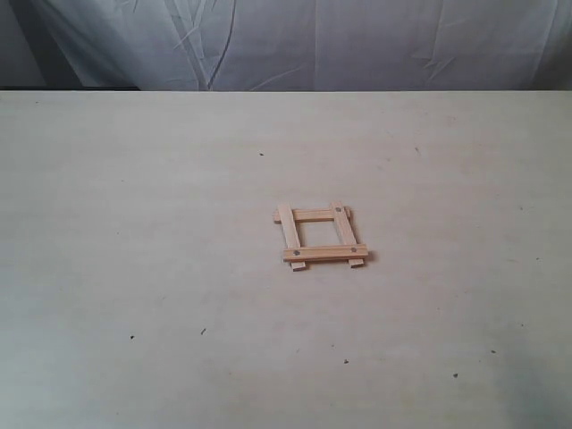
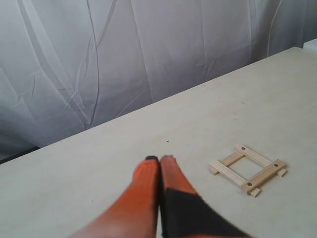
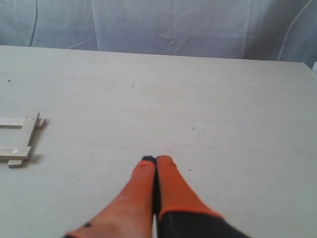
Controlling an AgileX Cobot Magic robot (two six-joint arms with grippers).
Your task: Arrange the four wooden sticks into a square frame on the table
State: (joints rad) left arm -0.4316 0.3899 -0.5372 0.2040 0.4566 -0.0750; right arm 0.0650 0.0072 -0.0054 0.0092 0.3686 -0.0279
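Logging the state of the 4 wooden sticks: all 4 lie overlapped as 1 square frame (image 1: 324, 253) on the table (image 1: 134, 223), slightly right of the middle in the exterior view, with open tabletop on every side. The near cross slat (image 1: 326, 254) rests on top of the 2 side slats, whose ends poke out beneath it. It runs almost straight across that view, and a small dark hole shows near each of its ends. The far cross slat (image 1: 313, 215) lies roughly parallel to it, so the opening reads close to square. Neither arm appears in the exterior view. The left gripper (image 2: 159, 159) has its orange fingers pressed together with nothing between them, and the whole frame (image 2: 262, 176) lies ahead of it and off to one side, apart from the tips. The right gripper (image 3: 156, 159) is likewise closed and empty, and only 1 end of the frame (image 3: 27, 134) shows at the picture edge. Judgement: the layout looks complete. Which arm is nearer cannot be settled from these views. Any nudge should push along a slat, not across it.
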